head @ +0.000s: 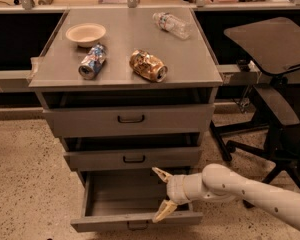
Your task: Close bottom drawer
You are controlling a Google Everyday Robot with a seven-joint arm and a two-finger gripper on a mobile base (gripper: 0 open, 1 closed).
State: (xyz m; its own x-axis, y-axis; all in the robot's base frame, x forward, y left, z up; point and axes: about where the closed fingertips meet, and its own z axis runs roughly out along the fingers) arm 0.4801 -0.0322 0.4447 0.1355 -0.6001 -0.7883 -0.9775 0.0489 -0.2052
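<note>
The bottom drawer (136, 221) of the grey cabinet stands pulled out, its plain grey interior showing and its small dark handle at the lower edge of the view. My gripper (161, 194) is open, reaching in from the right on a white arm. It sits over the right part of the drawer's interior, one yellowish finger (160, 174) near the back, the other (163, 211) overlapping the front panel's top edge.
The middle drawer (134, 158) and top drawer (131, 119) are slightly out. On the cabinet top lie a bowl (85, 34), a blue can (91, 61), a crushed brown can (147, 66) and a plastic bottle (172, 25). A dark chair (272, 79) stands right.
</note>
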